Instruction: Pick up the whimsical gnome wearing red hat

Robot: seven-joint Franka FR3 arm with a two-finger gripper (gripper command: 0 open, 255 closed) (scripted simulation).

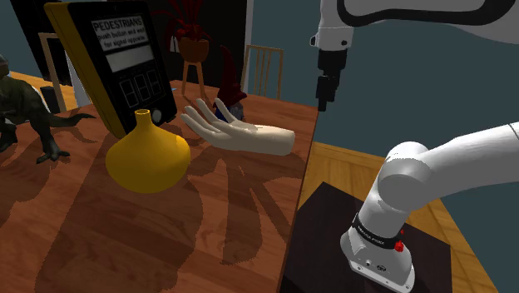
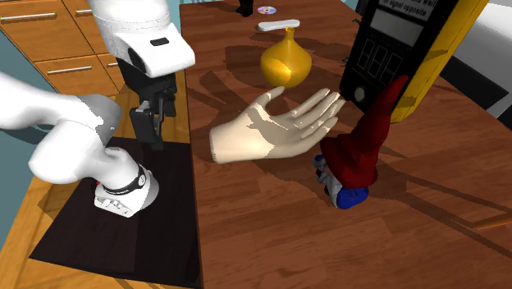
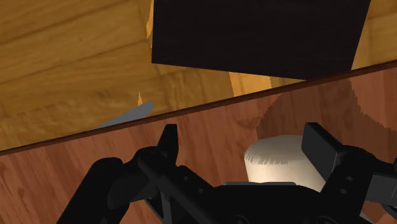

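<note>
The gnome (image 2: 361,152) stands on the wooden table (image 2: 246,230), with a tall dark-red pointed hat and blue feet. In the shoulder view its red hat (image 1: 231,93) rises behind a pale model hand (image 1: 241,133). That hand (image 2: 275,131) lies palm up between the gnome and my gripper (image 2: 153,130). My gripper (image 1: 326,90) hangs open above the table's edge on the stand's side, well short of the gnome. In the wrist view the fingers (image 3: 168,141) stand apart, and the model hand's wrist stub (image 3: 277,162) shows between them, not held.
A yellow vase (image 1: 148,154) and a big yellow-and-black pedestrian signal box (image 1: 116,58) stand beyond the model hand. A dark dinosaur figure (image 1: 25,108) is at the shoulder view's left. A disc (image 2: 265,10) and a white bar (image 2: 277,25) lie far off. The black stand (image 3: 254,32) adjoins the table.
</note>
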